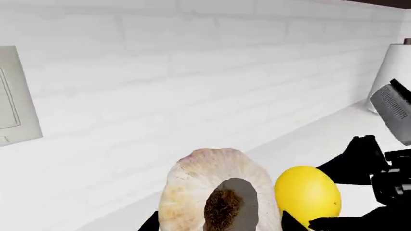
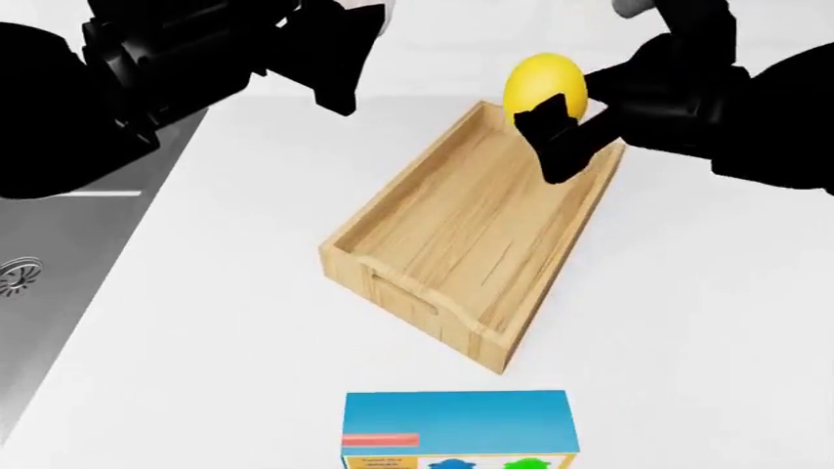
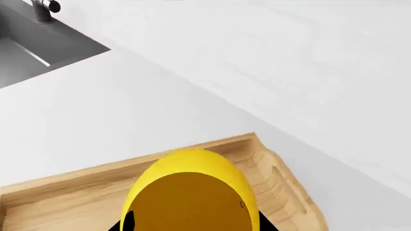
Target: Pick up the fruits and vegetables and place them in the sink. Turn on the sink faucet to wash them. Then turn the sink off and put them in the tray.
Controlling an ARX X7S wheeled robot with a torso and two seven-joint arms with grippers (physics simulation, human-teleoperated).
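Observation:
My right gripper is shut on the bright yellow lemon and holds it over the far end of the light wooden tray. In the right wrist view the lemon fills the space between the jaws, above the tray's end wall. My left gripper is shut on the off-white garlic bulb, held up near the white tiled wall, left of the lemon. In the head view the left gripper is beyond the tray's far left corner, and only part of the garlic shows there, at the top edge.
The dark grey sink with its drain grate lies at the left. The faucet base shows by the sink. A blue-and-white box stands near the front edge. A wall plate is on the tiles.

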